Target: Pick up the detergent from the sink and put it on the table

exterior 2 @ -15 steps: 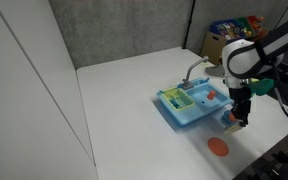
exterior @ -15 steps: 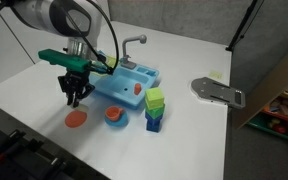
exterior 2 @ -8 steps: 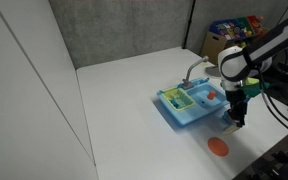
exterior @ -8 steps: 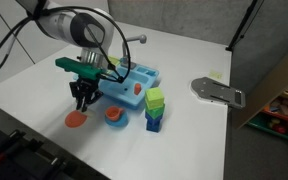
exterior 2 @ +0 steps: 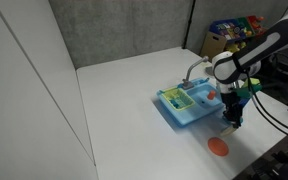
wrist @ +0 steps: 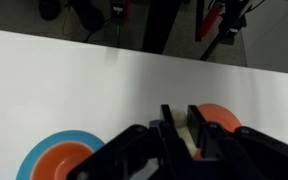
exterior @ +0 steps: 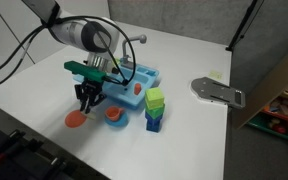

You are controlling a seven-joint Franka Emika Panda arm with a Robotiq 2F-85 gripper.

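My gripper [exterior: 88,100] hangs just above the white table [exterior: 184,125], beside the front of the light blue sink [exterior: 136,78], between an orange disc and a blue dish. In the wrist view my gripper [wrist: 182,113] is shut on the detergent [wrist: 181,123], a tiny whitish bottle wedged between the two black fingers. The bottle shows small at my fingertips in both exterior views. My gripper [exterior 2: 231,117] also shows beside the sink [exterior 2: 187,104], whose grey curved faucet [exterior 2: 194,70] stands at the back.
A flat orange disc [exterior: 76,118] and a blue dish with an orange centre [exterior: 115,115] lie on the table by my gripper. A green, yellow and blue block stack [exterior: 155,108] stands in front of the sink. A grey metal plate [exterior: 217,91] lies further off.
My gripper has shifted a little sideways along the front of the sink, staying low over the table and shut on the bottle.
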